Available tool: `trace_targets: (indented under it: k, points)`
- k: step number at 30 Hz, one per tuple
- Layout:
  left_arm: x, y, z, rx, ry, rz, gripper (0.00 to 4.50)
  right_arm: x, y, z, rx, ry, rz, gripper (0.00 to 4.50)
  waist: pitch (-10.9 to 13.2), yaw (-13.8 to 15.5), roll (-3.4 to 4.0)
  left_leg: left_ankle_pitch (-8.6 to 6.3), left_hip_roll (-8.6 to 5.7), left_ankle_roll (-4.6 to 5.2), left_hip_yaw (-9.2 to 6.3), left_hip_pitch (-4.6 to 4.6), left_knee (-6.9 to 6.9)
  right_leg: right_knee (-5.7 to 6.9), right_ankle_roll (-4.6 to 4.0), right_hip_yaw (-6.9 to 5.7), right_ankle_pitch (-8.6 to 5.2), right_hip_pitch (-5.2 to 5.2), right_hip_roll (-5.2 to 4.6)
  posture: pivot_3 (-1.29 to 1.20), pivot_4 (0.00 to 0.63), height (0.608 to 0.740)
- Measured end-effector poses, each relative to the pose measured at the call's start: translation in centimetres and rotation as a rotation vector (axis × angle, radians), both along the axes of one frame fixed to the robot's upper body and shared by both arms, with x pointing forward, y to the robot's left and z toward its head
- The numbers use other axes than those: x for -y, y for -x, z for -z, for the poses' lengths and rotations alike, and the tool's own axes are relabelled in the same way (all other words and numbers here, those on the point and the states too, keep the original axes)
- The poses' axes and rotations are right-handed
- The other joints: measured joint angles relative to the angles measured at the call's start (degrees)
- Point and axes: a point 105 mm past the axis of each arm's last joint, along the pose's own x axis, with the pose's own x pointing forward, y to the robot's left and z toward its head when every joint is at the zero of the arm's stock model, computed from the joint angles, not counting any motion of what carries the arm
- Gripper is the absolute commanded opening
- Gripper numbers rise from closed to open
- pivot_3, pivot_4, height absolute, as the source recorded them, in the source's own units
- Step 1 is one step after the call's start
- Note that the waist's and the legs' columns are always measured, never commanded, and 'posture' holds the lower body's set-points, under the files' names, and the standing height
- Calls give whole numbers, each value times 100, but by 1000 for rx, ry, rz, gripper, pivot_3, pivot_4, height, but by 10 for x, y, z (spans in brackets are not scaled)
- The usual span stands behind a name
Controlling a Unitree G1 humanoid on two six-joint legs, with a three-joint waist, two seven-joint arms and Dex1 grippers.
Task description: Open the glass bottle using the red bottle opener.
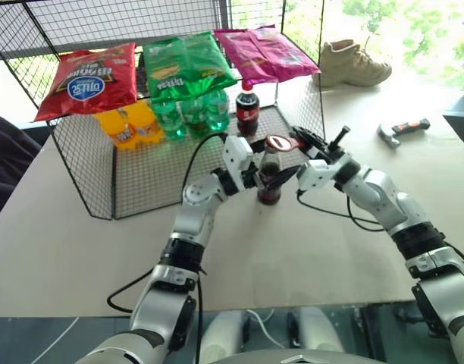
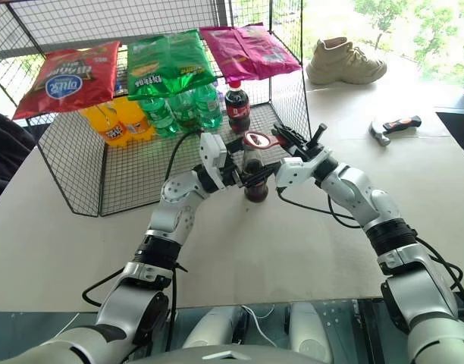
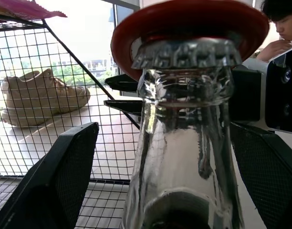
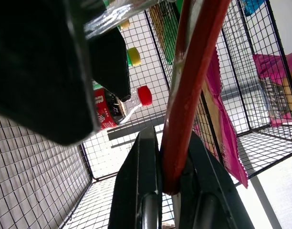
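On table centre, just outside wire rack, head views: glass bottle upright, dark drink low in it, crown cap on. Left gripper straddling bottle at neck/shoulder, fingers spread wide to either side; contact w/ glass can't be confirmed, so prob. bracing rather than clamping. Right gripper clenched on handle of red bottle opener, ring head laid flat over cap — set for levering. Plastic cola bottle inside rack w/ green and orange bottles, snack bags on top; shoe and hammer-like tool well apart on right.

Left wrist view: clear neck centre, black fingers on both sides w/ gaps showing, so released, not squeezing. Red ring seated over crimped cap, rim hooked round it. Person visible in background corner.

Right wrist view: two fingers pinched tight on red handle, opener running up and away; other arm's dark finger close by.

Judgement: prying step about to start; unclamped bottle could tip when levered.
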Motion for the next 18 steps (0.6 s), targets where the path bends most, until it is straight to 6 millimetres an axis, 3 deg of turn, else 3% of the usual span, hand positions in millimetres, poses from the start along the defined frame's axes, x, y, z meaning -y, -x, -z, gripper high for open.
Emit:
trace_targets:
  k: [2, 5, 9, 13, 18]
  points:
    - [0, 0, 0, -2, 1, 1, 4432, 0, 0, 0, 0, 0, 0, 0, 0, 0, 0, 0, 0, 0, 0, 0, 0, 0, 0, 0, 0, 0, 0, 0, 150, 740]
    - [0, 0, 0, -2, 1, 1, 3765, 0, 0, 0, 0, 0, 0, 0, 0, 0, 0, 0, 0, 0, 0, 0, 0, 0, 0, 0, 0, 0, 0, 0, 150, 740]
    - [2, 3, -3, 10, 12, 21, 2072, 2, -1, 0, -2, 0, 9, 0, 0, 7, 0, 0, 0, 0, 0, -1, 2, 1, 0, -1, 0, 0, -1, 0, 150, 740]
    - [2, 6, -12, 48, 27, 26, 1593, 2, -1, 1, -4, 2, 11, 0, -1, 1, 0, 0, 0, 0, 5, 6, 5, 8, 0, 4, 0, 3, 0, 0, 150, 740]
    - [1, 6, -14, 53, 34, 23, 1434, 3, -1, 0, -3, 2, 11, 0, -2, 0, -1, 0, 0, 0, 8, 21, 10, 15, 0, 6, 0, 16, 1, 0, 150, 740]
